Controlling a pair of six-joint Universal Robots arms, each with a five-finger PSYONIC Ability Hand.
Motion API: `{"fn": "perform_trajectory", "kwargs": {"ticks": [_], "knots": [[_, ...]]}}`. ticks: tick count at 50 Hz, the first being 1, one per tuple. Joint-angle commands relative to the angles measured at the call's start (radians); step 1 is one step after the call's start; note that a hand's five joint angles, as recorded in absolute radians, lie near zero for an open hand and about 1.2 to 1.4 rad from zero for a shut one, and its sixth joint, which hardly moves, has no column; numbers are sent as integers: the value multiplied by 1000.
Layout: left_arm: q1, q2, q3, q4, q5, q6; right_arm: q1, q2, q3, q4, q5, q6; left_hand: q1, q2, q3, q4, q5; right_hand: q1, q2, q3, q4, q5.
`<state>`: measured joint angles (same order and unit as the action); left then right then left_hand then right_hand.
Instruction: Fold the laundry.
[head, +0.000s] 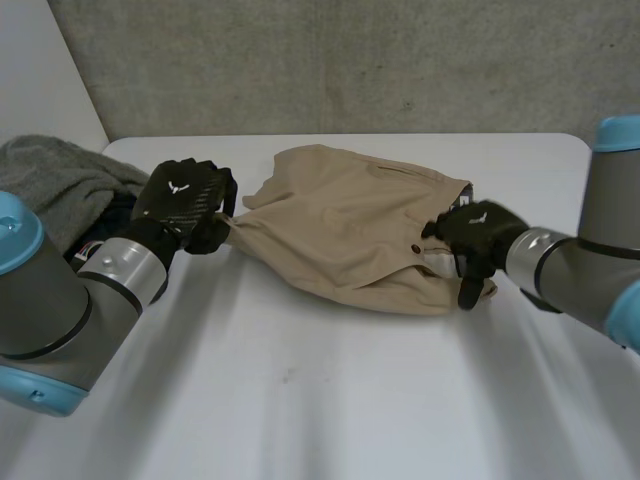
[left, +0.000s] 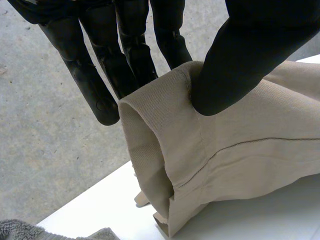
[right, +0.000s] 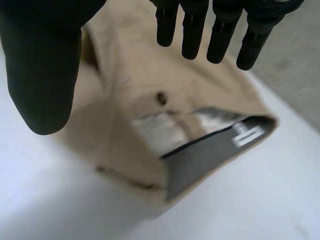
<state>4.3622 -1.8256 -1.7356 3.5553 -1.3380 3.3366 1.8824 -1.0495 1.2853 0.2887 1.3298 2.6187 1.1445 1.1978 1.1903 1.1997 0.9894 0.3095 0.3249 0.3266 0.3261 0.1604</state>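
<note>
Lying folded on the white table (head: 330, 400), the beige trousers (head: 350, 235) stretch between both hands. The left hand (head: 185, 200) pinches the hem end between thumb and fingers. The right hand (head: 480, 232) is over the waistband end, fingers straight and spread, gripping nothing. A grey cloth (head: 55, 185) sits beside the left arm.

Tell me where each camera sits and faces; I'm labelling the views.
Head view: between and behind the arms, looking down at the white table; both arms, left hand and right hand show.
Left wrist view: on the left wrist, looking along the palm at the tan trousers, whose hem its own thumb and fingers pinch.
Right wrist view: on the right wrist, looking at the trousers' waistband beneath its own straight fingers.
All three share the trousers.
</note>
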Motion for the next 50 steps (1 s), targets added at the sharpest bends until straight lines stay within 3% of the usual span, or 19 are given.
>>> {"fn": "perform_trajectory", "kwargs": {"ticks": [1,3,7,11,17,22,24,26,34,38,42,44,46,47,49,50], "knots": [[-3,-9,-4,-3,-4,3,27,115,-43,17,11,-11,252,198,206,197,232,503,488,486,486,478],[-1,-11,-13,-4,-3,9,23,126,-60,-21,25,0,252,198,206,197,232,1083,1068,1066,1067,1058],[2,-3,-30,-27,2,30,11,74,-32,-71,63,52,252,198,206,197,232,1087,1071,1070,1070,1061],[7,54,-79,-177,17,96,-14,-53,63,-88,71,60,252,198,206,197,232,1087,1071,1070,1070,1061],[0,153,-154,-568,98,260,-49,-205,297,-7,49,-211,252,198,206,197,232,1087,1071,1070,1070,1061],[-15,187,-174,-870,125,414,-81,-293,448,194,65,-559,252,198,206,197,232,1087,1071,1070,1070,1061],[-21,187,-165,-988,120,478,-82,-302,456,217,60,-588,252,198,206,197,232,1087,1071,1070,1070,1061],[-23,184,-138,-1017,120,523,-71,-302,445,198,51,-540,252,198,206,197,232,1087,1071,1070,1070,1061],[-38,45,43,-825,70,500,-31,-213,350,168,34,-393,252,198,206,197,232,1087,1071,1070,1070,1061],[-58,-69,230,-692,-6,495,0,-127,194,149,34,-390,252,198,206,197,232,1087,1071,1070,1070,1061],[-76,-141,503,-534,-87,482,33,-64,-102,34,74,-248,252,198,206,197,232,1087,1071,1070,1070,1061],[-75,-150,605,-442,-110,463,37,-56,-259,-113,117,-52,252,198,206,197,232,1087,1071,1070,1070,1061],[-64,-155,714,-252,-119,407,32,-60,-310,-239,143,82,252,198,206,197,232,1087,1071,1070,1070,1061],[-59,-153,734,-178,-122,374,23,-76,-313,-387,161,197,252,198,206,197,232,1087,1071,1070,1070,1061],[-46,-138,757,37,-116,271,14,-101,-287,-552,169,276,252,198,206,197,232,1087,1071,1070,1070,1061],[-44,-133,757,107,-113,235,4,-122,-235,-717,169,323,252,198,206,197,232,1087,1071,1070,1070,1061]]}}
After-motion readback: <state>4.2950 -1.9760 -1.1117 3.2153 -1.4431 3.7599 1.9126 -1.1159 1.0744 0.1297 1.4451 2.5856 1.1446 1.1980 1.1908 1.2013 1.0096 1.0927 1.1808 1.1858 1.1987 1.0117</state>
